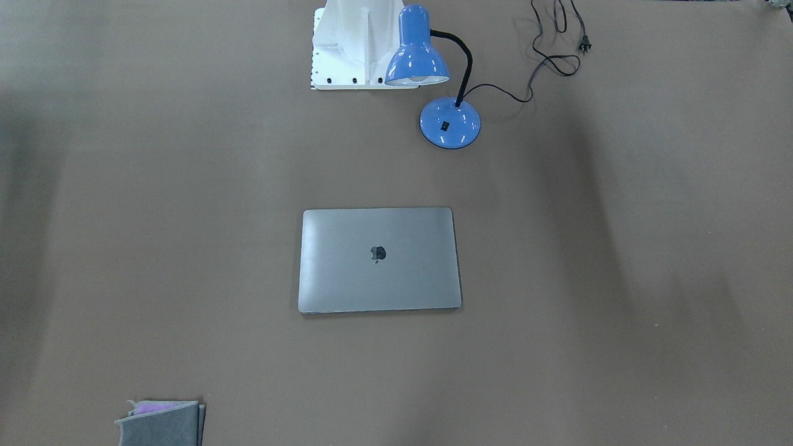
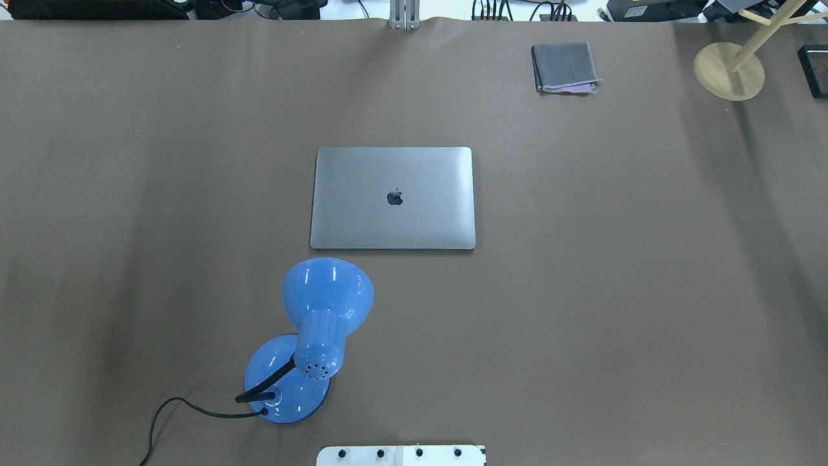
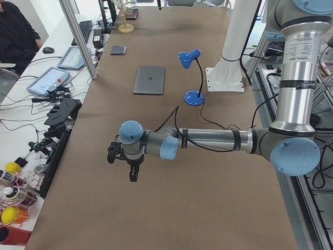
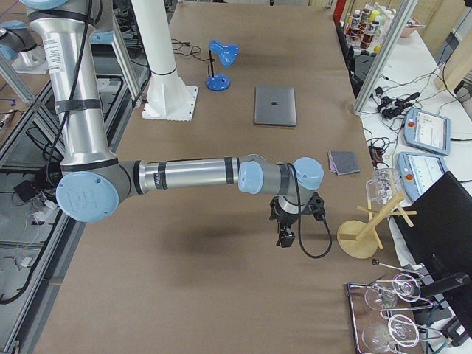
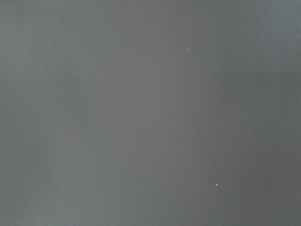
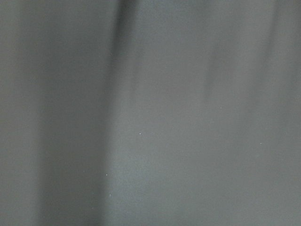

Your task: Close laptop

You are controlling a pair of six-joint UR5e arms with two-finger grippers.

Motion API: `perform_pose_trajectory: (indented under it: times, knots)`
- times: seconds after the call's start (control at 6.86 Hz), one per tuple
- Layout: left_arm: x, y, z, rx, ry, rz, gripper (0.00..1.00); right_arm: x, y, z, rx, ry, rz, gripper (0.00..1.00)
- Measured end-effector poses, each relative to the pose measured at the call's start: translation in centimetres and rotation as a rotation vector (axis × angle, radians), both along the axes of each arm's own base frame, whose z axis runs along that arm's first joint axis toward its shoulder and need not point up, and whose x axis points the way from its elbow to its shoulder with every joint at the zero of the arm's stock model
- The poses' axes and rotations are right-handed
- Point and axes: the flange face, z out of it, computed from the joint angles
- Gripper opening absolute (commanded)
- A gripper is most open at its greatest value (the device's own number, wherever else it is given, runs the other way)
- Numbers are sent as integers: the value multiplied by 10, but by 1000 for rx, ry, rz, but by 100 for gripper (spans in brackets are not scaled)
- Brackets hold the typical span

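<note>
The space-grey laptop (image 2: 392, 197) lies flat in the middle of the brown table with its lid down and the dark apple logo facing up. It also shows in the front view (image 1: 379, 260) and in both side views (image 3: 149, 79) (image 4: 275, 105). My left gripper (image 3: 132, 174) hangs over the table's left end, far from the laptop. My right gripper (image 4: 283, 237) hangs over the right end, also far from it. Both show only in the side views, so I cannot tell whether they are open or shut. Both wrist views show only bare table surface.
A blue desk lamp (image 2: 310, 336) with a black cord stands between the laptop and the white robot base (image 2: 401, 455). A folded grey cloth (image 2: 565, 66) lies at the far right. A wooden stand (image 2: 729, 71) is at the far right corner.
</note>
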Motion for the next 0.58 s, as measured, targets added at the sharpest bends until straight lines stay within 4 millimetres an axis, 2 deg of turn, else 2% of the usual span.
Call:
perform_pose_trajectory:
  times: [0.29,0.58]
  knots:
    - [-18,1,2,37,-22,7,98,9,-1,-2,11,-15,23,100]
    - [-28,-3,-8,53,-28,-8,98,10,-4,-13,27,-31,29,100]
